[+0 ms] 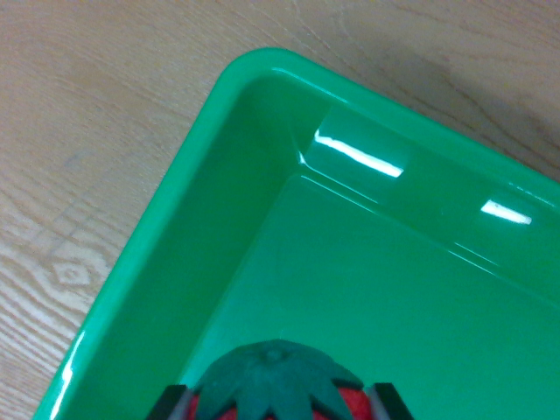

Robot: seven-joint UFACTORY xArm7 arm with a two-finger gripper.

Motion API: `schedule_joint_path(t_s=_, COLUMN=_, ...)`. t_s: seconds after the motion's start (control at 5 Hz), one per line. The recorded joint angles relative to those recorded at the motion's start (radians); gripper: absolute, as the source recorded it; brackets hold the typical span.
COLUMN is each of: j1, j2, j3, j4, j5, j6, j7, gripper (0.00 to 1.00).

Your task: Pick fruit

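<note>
A red strawberry with a dark green leafy cap (276, 381) sits at the bottom edge of the wrist view. My gripper (278, 407) is shut on the strawberry: one black fingertip (168, 404) presses its left side and the other black fingertip (391, 402) its right side. The strawberry hangs over the inside of a glossy green plastic tray (175, 210), near the tray's rounded corner. The fruit is well clear of the tray floor.
The tray's raised rim (262, 59) curves around the corner at the top of the view. Light wooden tabletop (79, 131) lies outside the tray on the left and along the top. The tray floor (394, 306) shows nothing on it.
</note>
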Motion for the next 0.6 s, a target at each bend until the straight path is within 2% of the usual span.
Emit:
schedule_joint_path(t_s=0.2, j1=0.0, j2=0.0, j3=0.0, j4=0.0, j5=0.0, j6=0.0, j7=0.0, gripper=1.0)
schedule_joint_path(t_s=0.4, j1=-0.0017, j2=-0.019, j3=0.001, j4=0.022, j5=0.0031, j6=0.04, j7=0.0, gripper=1.0)
schedule_joint_path(t_s=0.6, j1=-0.0017, j2=-0.019, j3=0.001, j4=0.022, j5=0.0031, j6=0.04, j7=0.0, gripper=1.0)
